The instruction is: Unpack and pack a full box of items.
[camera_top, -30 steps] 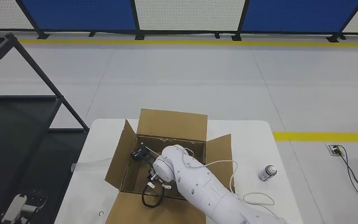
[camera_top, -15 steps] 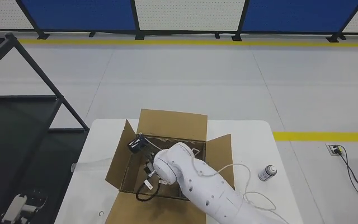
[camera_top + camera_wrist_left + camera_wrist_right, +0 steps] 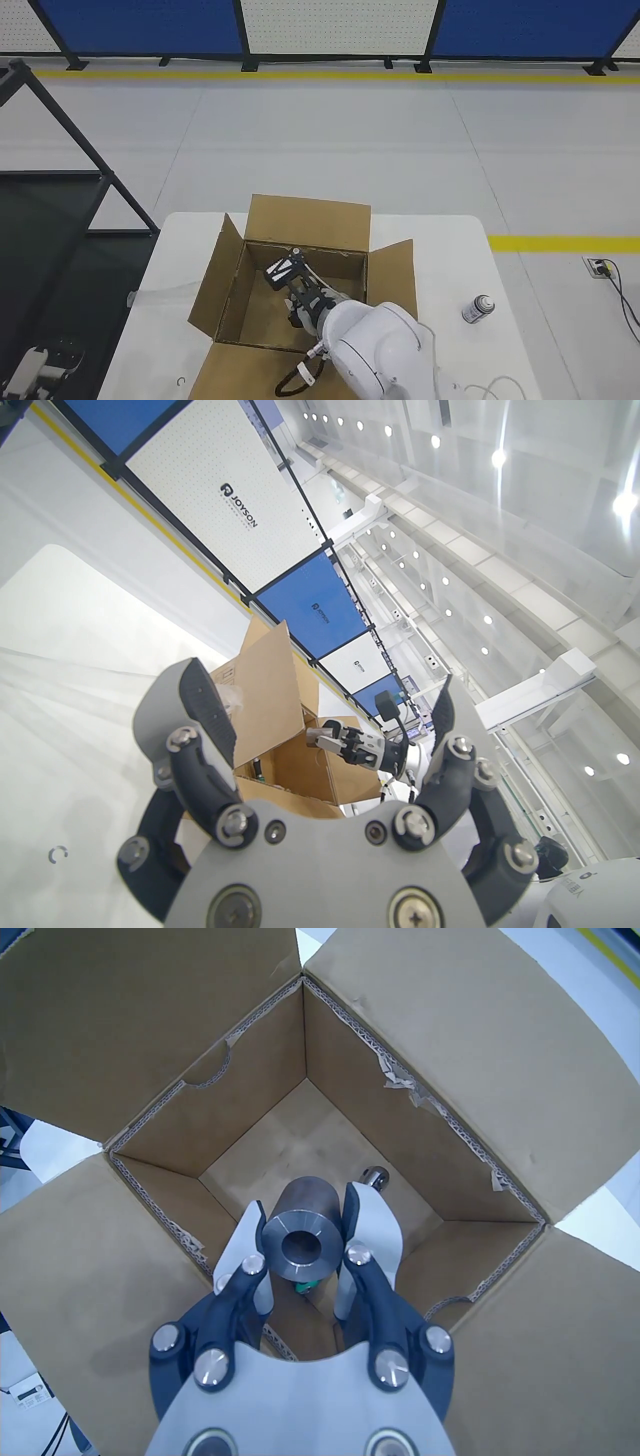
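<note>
- Your right wrist view shows the right gripper (image 3: pixel 305 1204) clamped on a metal cylinder (image 3: pixel 303 1248) over the box (image 3: pixel 450 1053).
- Your left wrist view shows the left gripper (image 3: pixel 325 680) spread wide, empty.

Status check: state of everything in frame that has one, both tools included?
cardboard box: open, four flaps folded out
right tool: shut on metal cylinder
metal cylinder: held above the box interior
left tool: open, empty
spray can: upright on table, outside the box
</note>
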